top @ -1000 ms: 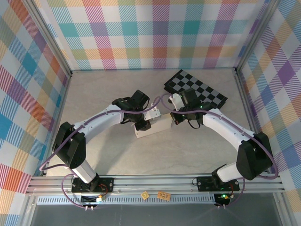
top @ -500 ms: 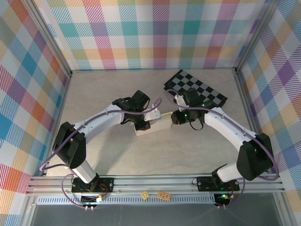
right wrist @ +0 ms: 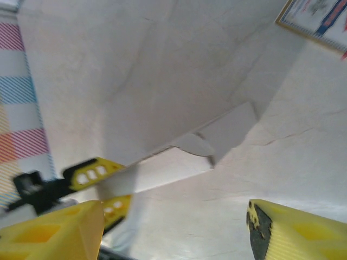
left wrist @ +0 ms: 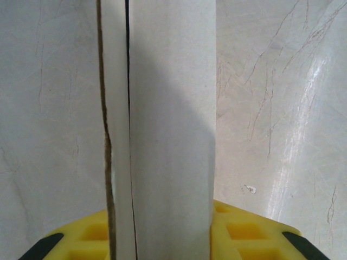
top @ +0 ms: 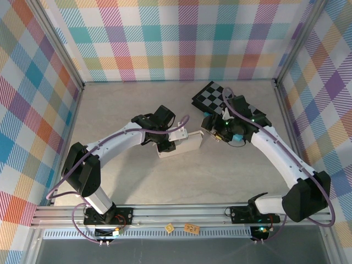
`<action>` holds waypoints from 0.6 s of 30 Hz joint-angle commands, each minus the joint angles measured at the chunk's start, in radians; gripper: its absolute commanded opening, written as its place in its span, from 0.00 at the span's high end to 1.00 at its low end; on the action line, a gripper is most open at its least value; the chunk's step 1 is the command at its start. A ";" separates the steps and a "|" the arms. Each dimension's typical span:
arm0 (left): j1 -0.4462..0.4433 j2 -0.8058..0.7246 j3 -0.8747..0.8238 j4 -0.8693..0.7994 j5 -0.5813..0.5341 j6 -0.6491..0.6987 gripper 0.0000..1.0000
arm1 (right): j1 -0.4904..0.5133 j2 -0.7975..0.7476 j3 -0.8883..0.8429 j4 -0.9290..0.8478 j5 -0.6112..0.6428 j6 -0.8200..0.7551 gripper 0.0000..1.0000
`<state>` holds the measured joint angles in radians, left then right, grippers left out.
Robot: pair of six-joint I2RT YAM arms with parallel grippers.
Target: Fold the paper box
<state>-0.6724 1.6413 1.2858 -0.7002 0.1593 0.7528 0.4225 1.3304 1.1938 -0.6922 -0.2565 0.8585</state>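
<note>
The paper box point(top: 184, 144) is white cardboard, partly folded, lying mid-table with a flap point(right wrist: 230, 130) and a rounded tab at its right end. My left gripper point(top: 166, 144) is shut on the box's left part. In the left wrist view the cardboard point(left wrist: 171, 135) runs up between the yellow fingers point(left wrist: 249, 230), with a folded seam along its left side. My right gripper point(top: 211, 130) hovers just right of the box, open and apart from it. Its yellow fingers point(right wrist: 293, 230) stand wide, with nothing between them. The box point(right wrist: 162, 162) lies ahead of them.
A black-and-grey checkered board point(top: 247, 110) lies at the back right, partly under the right arm. A printed card edge point(right wrist: 320, 21) shows at the upper right of the right wrist view. Checked walls enclose the table. Two small tags point(top: 191, 227) sit on the front rail.
The right gripper has drawn back from the box's right end, up and to the right, and now stands open. The left arm and the box have barely moved.
</note>
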 commanded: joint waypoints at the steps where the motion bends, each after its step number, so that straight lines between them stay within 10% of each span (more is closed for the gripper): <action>1: 0.004 0.015 0.007 -0.028 0.008 0.005 0.71 | 0.000 0.077 0.032 0.015 -0.119 0.348 0.29; 7: 0.010 0.020 0.012 -0.034 0.017 -0.003 0.71 | -0.022 0.098 0.050 0.023 -0.100 0.456 0.31; 10: 0.014 0.023 0.020 -0.036 0.023 -0.004 0.71 | -0.034 0.148 0.201 -0.082 -0.008 0.125 0.55; 18: 0.019 0.051 0.058 -0.053 0.041 0.008 0.71 | -0.029 0.101 0.140 -0.133 -0.018 -0.773 0.67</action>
<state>-0.6640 1.6699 1.3174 -0.7063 0.1810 0.7494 0.3920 1.4601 1.3895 -0.7612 -0.2527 0.4881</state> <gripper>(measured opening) 0.296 0.327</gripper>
